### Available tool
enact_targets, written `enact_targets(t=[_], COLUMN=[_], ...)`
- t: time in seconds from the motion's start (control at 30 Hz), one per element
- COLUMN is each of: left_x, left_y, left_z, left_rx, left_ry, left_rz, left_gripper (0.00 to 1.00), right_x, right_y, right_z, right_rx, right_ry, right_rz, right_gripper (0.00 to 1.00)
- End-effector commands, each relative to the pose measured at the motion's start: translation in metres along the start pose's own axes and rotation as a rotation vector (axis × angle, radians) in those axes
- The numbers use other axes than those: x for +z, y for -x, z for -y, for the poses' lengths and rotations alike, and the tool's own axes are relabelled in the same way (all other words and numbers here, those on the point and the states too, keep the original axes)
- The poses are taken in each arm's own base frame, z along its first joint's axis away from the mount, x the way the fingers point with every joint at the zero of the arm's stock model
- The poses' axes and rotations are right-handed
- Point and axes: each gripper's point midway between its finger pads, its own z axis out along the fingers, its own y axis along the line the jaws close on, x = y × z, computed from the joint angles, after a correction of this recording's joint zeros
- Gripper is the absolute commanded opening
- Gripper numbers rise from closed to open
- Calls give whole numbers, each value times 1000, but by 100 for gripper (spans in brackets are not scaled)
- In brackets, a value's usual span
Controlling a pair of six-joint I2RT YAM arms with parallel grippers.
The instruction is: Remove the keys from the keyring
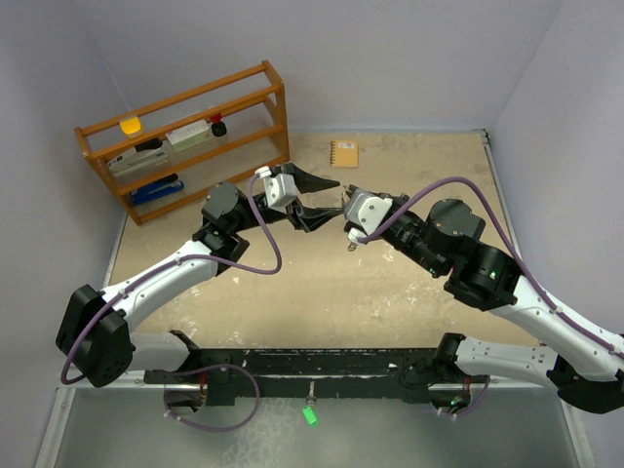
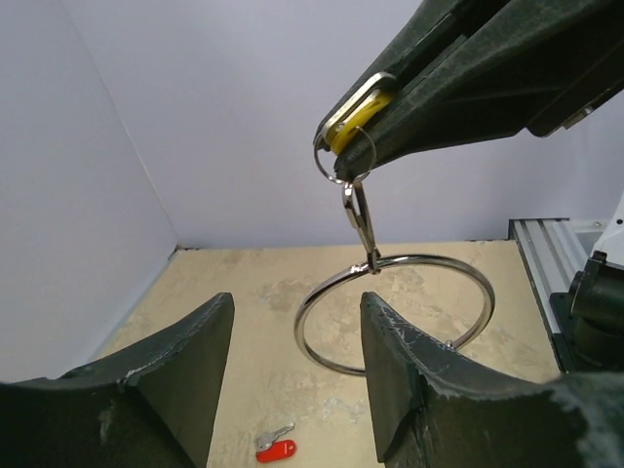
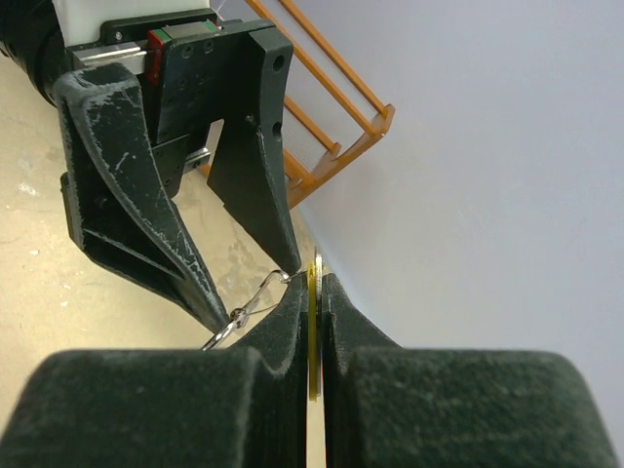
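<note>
One yellow-headed key point(image 2: 353, 115) is clenched flat in the right end effector point(image 3: 314, 292), above the middle of the surface point(image 1: 322, 292), toward its far edge. From it a clasp point(image 2: 361, 224) dangles the keyring point(image 2: 429, 256). Left end effector point(image 2: 297, 312) is released, its fingers spread beside the ring's near arc. A red-headed key point(image 2: 275, 449) lies on the surface below. Labels in the far-left-corner rack point(image 1: 277, 112) are too small to read.
</note>
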Motion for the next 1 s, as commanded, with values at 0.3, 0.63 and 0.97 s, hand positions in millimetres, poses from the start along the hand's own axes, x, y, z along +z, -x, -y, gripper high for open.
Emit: enact_targets(t=[0.3, 0.63, 0.97], left_x=[-26, -35, -20], left_y=[-16, 23, 35], left_z=[-43, -36, -18], left_rx=[115, 154, 93], left_ry=[255, 265, 156], left_rz=[-174, -119, -19], left_gripper=[52, 54, 55], right_x=[-7, -8, -8], right_y=[33, 33, 34], right_z=[27, 26, 24], right_rx=[28, 29, 32], right_ry=[-71, -67, -56], right_rz=[106, 107, 114], right_gripper=[0, 0, 0])
